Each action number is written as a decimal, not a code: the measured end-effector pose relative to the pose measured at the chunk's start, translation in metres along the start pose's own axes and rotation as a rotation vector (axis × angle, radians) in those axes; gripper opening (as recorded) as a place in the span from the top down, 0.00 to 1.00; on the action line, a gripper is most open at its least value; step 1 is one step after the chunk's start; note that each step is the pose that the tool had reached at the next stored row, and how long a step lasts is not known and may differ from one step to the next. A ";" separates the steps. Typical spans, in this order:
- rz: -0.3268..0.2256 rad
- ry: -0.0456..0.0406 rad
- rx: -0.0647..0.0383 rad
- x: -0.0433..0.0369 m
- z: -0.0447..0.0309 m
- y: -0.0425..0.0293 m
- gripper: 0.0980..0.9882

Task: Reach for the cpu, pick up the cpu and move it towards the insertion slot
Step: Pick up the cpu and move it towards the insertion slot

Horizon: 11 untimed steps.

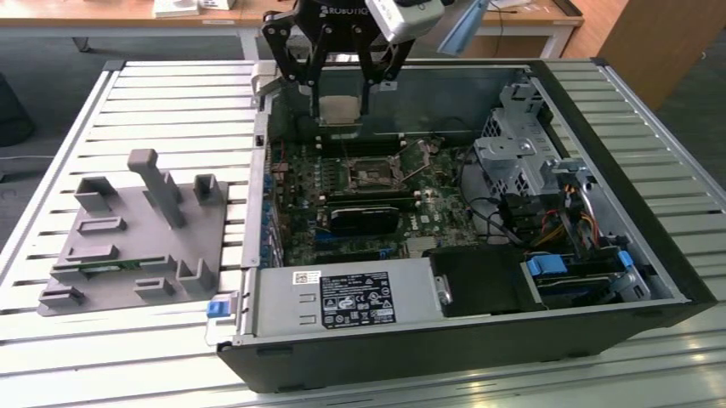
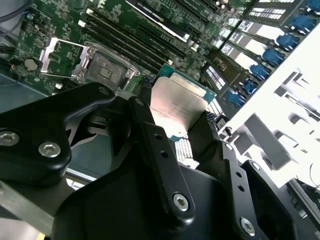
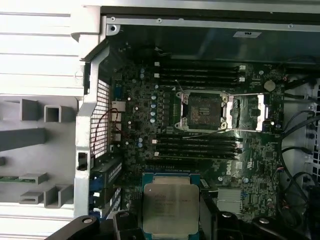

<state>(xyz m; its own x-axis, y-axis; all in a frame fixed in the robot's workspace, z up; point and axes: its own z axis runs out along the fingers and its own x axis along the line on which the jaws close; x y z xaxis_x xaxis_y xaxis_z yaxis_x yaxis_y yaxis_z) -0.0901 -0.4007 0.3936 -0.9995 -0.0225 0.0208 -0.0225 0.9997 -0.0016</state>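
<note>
Slatted tabltop [image 1: 136,102] carries the open case [image 1: 635,212]; my jaws [image 2: 177,117] grip the cpu [image 3: 170,206] above the board, short of the slot [image 3: 202,111].

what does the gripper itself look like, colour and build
The gripper is matte black, built from flat angular linkage bars joined by silver screws and pivot bolts, with small holes along the finger links. In the exterior view it shows as an open black frame with white lettering on its body, and a silvery-white camera block is mounted beside it.
</note>
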 end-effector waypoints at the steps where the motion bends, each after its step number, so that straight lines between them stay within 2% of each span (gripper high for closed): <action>1: 0.000 0.0002 0.000 -0.0018 0.0000 0.0000 0.50; 8: 0.000 0.0013 0.000 -0.0142 -0.0003 -0.0002 0.50; 11: 0.000 0.0013 0.000 -0.0201 -0.0004 0.0018 0.50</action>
<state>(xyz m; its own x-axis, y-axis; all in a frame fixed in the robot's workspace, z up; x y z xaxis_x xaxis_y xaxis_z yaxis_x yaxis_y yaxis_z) -0.0700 -0.3984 0.3936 -0.9995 -0.0224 0.0221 -0.0225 0.9997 -0.0016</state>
